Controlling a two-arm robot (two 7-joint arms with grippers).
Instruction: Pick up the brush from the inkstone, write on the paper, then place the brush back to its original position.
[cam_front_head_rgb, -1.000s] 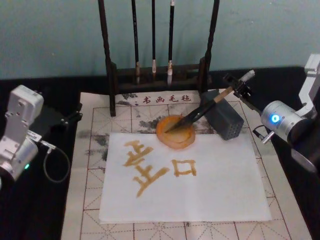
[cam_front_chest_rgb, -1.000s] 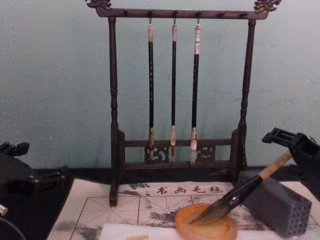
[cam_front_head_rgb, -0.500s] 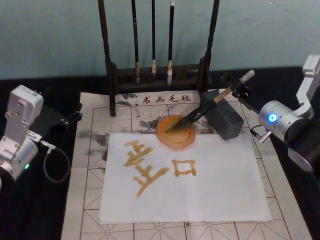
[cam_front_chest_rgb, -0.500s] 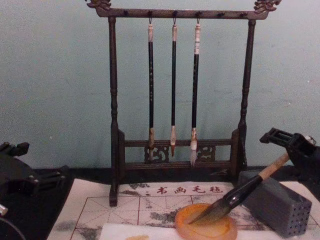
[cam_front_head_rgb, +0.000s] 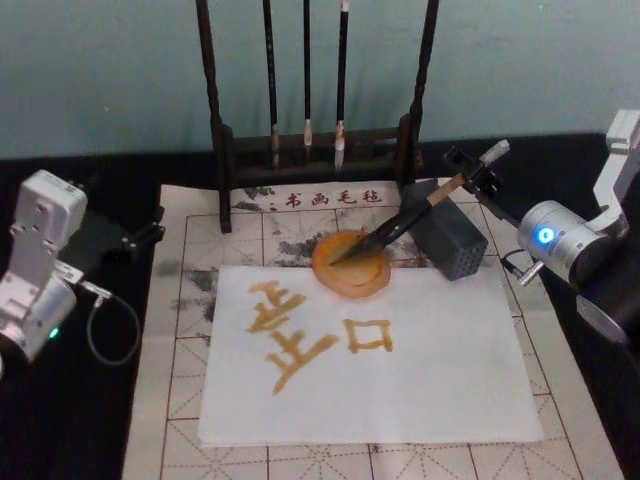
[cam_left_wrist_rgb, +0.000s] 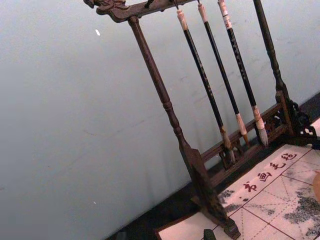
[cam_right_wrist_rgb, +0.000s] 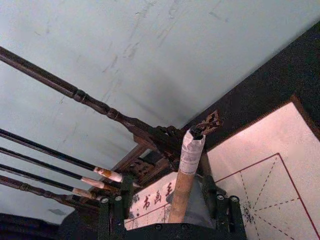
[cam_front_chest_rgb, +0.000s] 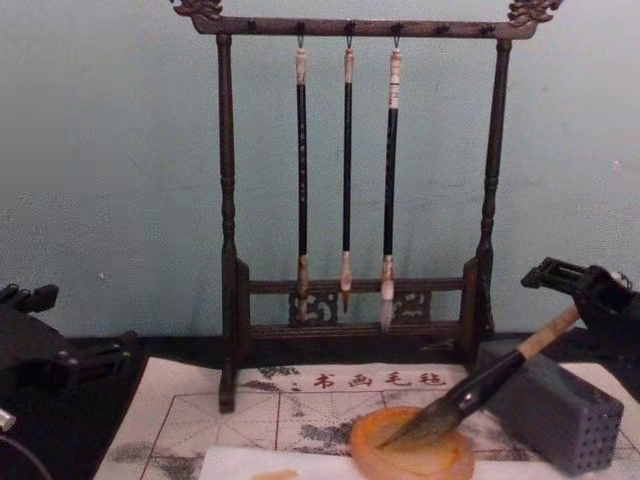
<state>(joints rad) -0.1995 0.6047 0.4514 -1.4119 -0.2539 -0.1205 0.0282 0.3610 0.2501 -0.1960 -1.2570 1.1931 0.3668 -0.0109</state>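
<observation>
Head view: brush (cam_front_head_rgb: 400, 222) slanted, bristles in inkstone (cam_front_head_rgb: 350, 287), handle across grey block (cam_front_head_rgb: 455, 248). Paper (cam_front_head_rgb: 430, 370) lies at inkstone's near side. Left hand (cam_front_head_rgb: 150, 230) parked at left of worktop.
Right wrist view: right hand (cam_right_wrist_rgb: 170, 202) open, fingers either side of handle, gap visible.

Your head camera looks steeply down on the whole paper (cam_front_head_rgb: 420, 380) and the mat (cam_front_head_rgb: 170, 400), with the brush rack (cam_front_head_rgb: 215, 100) at the top of the frame. Your chest camera sits low and nearer, facing level at that same rack, and shares the inkstone (cam_front_chest_rgb: 400, 462) and the mat's far strip along its bottom edge. Your left wrist camera sees the rack tilted, from close by; your right wrist camera looks along the brush (cam_right_wrist_rgb: 182, 190) handle toward the wall (cam_right_wrist_rgb: 150, 50) and the rack.
</observation>
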